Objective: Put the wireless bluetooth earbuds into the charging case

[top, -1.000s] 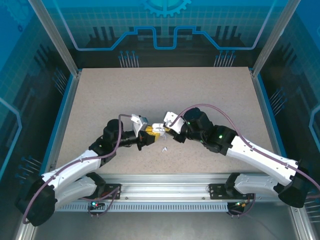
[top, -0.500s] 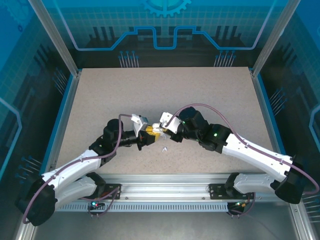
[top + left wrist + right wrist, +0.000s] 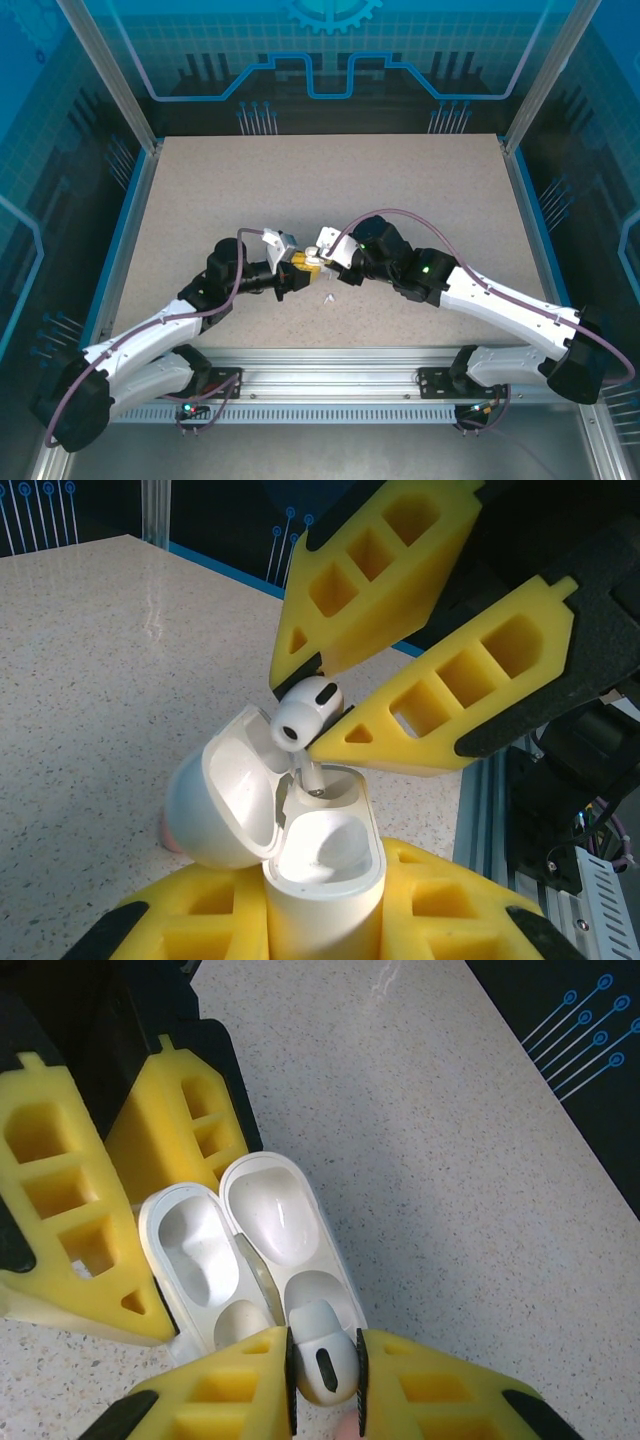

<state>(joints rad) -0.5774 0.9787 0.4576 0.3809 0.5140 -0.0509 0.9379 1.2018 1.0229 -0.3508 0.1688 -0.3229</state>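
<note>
Reaching inward with left arm [image 3: 150,345] and right arm [image 3: 490,300] | clamping case [image 3: 322,880] in left claw [image 3: 297,266] | pinching bud [image 3: 305,708] in right claw [image 3: 322,259] | meeting almost tip to tip

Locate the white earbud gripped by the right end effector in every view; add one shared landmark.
Left wrist: earbud at centre, over the open charging case.
Right wrist: earbud bottom centre.
Top external: near picture centre, too small to distinguish.
Landmark: that case.

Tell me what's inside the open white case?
A white earbud, its stem poking in, pinched by the right gripper. The rest of the case looks empty. The stem's tip is hidden down in its socket.
</note>
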